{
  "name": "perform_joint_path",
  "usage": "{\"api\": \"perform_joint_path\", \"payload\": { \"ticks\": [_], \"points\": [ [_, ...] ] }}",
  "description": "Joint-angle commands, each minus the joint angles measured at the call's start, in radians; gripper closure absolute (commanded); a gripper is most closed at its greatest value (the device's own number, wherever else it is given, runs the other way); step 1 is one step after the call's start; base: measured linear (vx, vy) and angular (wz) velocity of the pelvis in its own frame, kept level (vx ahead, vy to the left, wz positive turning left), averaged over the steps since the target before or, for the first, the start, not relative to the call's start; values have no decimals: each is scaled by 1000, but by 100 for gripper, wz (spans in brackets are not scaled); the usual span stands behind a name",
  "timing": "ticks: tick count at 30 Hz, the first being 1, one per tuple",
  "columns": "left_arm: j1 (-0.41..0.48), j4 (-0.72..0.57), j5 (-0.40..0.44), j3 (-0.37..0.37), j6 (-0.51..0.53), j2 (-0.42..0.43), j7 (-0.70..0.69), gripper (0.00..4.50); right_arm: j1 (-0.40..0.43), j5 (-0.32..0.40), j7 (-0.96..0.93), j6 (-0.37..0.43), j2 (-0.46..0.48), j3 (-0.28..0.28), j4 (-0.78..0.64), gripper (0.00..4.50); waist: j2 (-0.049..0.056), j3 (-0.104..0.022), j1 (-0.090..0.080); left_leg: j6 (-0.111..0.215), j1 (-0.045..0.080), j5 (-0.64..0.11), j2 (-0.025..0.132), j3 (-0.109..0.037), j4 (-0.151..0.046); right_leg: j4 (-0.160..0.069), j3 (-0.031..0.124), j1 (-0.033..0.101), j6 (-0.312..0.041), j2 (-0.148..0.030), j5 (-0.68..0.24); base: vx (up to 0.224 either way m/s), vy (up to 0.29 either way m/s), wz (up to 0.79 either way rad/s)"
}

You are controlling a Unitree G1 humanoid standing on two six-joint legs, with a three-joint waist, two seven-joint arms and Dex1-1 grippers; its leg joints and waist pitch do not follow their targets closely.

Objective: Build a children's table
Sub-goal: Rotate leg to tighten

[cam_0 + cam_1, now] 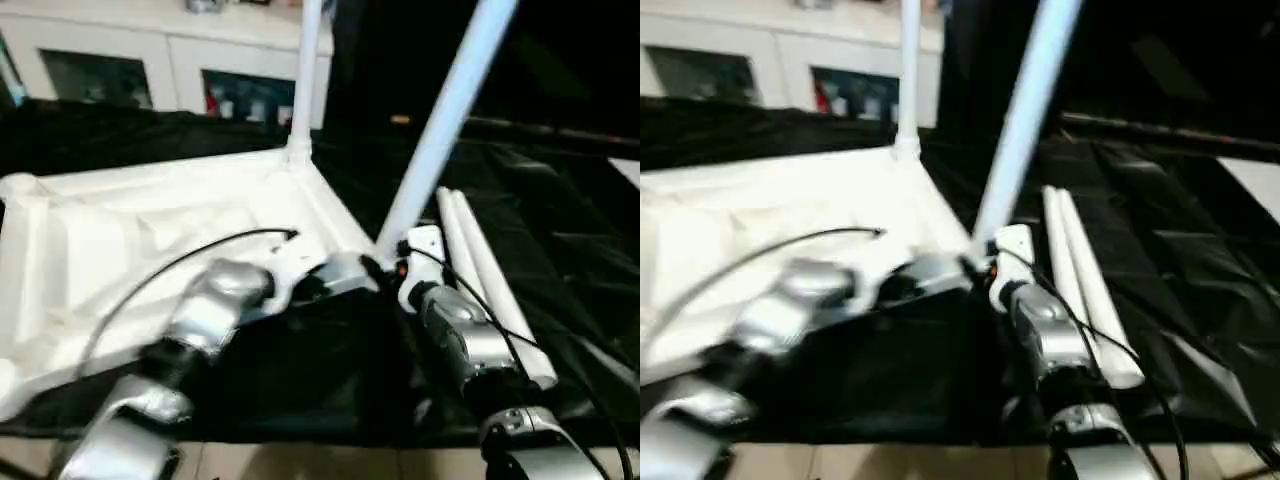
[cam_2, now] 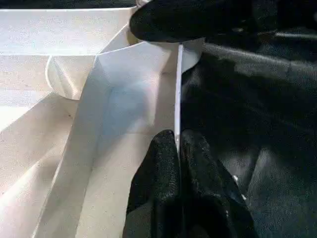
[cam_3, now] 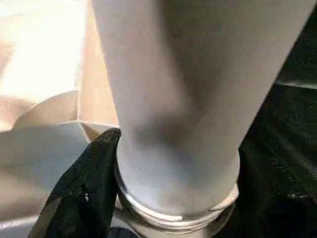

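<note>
The children's table top lies upside down on the black cloth, ribbed side up. One white leg stands upright in its far corner. A second leg leans to the right from the near right corner. My right gripper is shut on that leg's base, one black finger pressed against its side. Just left of it, my left gripper is shut on the top's thin side rim.
Two loose white legs lie side by side on the black cloth to the right of my right arm. White cabinets stand behind the work table. Its front edge and pale floor run below my forearms.
</note>
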Motion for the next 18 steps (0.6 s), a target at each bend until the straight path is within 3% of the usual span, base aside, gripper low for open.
{"api": "perform_joint_path", "payload": {
  "ticks": [1,2,4,7,13,15,18],
  "points": [
    [20,71,-4,-26,6,-48,57,450,9,-12,55,21,66,73,16,173,4,-24,-3,-16,1,-368,29,-13,-82,-97,25,13,-86,-49,-392,0,0,0],
    [18,74,-5,-25,4,-49,52,450,7,-14,68,16,68,79,14,117,5,-24,-1,-15,-3,-351,30,-14,-84,-96,24,16,-82,-49,-376,0,0,0],
    [24,68,5,-26,-15,-24,16,450,2,-2,105,4,61,78,8,117,7,-23,0,-14,0,-364,30,-14,-83,-99,24,13,-80,-50,-397,0,0,0],
    [40,53,1,-34,-50,7,-32,450,6,1,166,4,29,93,-12,79,6,-25,1,-12,-4,-359,30,-15,-84,-102,25,14,-73,-53,-418,0,0,0],
    [103,-21,-58,-40,-126,95,-216,450,58,-2,394,19,-117,148,-124,79,-2,-28,7,22,-14,-254,31,-9,-79,-91,25,30,-106,-50,-288,0,0,0],
    [131,-68,-82,-47,-135,144,-302,450,84,16,496,25,-175,160,-180,79,5,-29,6,33,-13,-223,33,-7,-77,-84,26,32,-126,-48,-224,0,0,0],
    [148,-92,-99,-48,-145,188,-366,450,104,23,575,21,-222,171,-218,79,7,-30,7,46,-9,-188,34,-3,-73,-74,25,33,-160,-45,-141,0,0,0]
  ]
}}
